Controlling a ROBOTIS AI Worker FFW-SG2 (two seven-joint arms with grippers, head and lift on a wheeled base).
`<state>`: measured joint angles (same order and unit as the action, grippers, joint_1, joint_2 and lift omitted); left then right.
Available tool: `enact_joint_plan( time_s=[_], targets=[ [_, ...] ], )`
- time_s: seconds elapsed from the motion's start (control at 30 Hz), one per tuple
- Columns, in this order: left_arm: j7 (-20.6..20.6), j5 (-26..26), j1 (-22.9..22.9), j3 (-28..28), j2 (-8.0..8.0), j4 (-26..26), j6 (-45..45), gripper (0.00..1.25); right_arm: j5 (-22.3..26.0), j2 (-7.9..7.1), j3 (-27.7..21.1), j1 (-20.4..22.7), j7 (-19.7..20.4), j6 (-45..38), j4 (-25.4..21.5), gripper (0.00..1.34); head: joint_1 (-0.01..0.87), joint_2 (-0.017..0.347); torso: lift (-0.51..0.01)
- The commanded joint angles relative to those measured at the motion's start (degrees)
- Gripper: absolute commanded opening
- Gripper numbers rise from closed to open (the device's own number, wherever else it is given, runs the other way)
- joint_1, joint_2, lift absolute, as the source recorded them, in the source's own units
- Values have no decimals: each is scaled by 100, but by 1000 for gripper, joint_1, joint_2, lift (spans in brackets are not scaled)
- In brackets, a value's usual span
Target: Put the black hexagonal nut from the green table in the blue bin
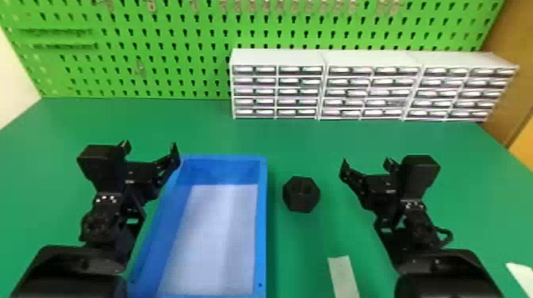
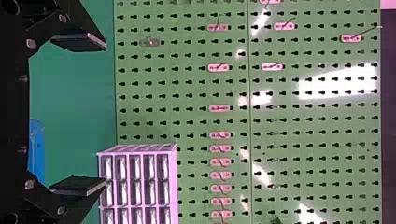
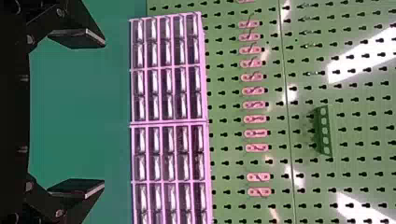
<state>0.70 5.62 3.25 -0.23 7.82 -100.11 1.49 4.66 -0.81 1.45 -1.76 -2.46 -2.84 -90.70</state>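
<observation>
The head view takes in the nut (image 1: 301, 194) and the bin (image 1: 261, 222), while the left wrist view picks out pink hooks (image 2: 219, 108) high on the pegboard (image 1: 158, 35), and the right wrist view a green holder (image 3: 324, 130) on it. The white drawers (image 1: 277, 57) stand at the far side of the table (image 1: 305, 146), in front of the pegboard, from the middle to the right. A pale strip (image 1: 344, 275) lies near, to the right of the bin, and a white piece (image 1: 521, 275) at the near right. The bin's right wall stands between the nut and the bin's inside. The nut rests on the table just right of the bin, between it and the right gripper (image 1: 367, 161). Its hole seems to face up; its outline is about as broad as deep, so I can't tell a long axis. The bin's long side runs near to far. The left gripper (image 1: 150, 146) is by the bin's far left corner. Both grippers have their fingers spread wide, with nothing between them.
</observation>
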Motion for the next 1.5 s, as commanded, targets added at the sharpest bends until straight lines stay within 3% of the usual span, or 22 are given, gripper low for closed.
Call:
enact_joint_plan(
  time_s=[0.0,0.27,0.8,1.03,1.47],
  targets=[
    [0,0,9,5,0,0,0,1000,26,-25,49,-71,0,-138,-9,1109,686,52,-97],
    [0,9,9,14,0,0,0,1000,114,-209,312,-440,0,-1140,-193,1111,686,52,-97],
    [0,18,44,41,0,0,0,1000,-35,-297,743,-1600,-53,-3830,-167,1109,686,52,-97],
    [0,18,53,49,0,0,0,1000,-220,-280,725,-2197,-501,-4498,290,1111,686,52,-97],
    [0,18,53,49,0,0,0,1000,-1327,-157,892,-3252,-1837,-5359,1529,1111,686,52,-97]
  ],
)
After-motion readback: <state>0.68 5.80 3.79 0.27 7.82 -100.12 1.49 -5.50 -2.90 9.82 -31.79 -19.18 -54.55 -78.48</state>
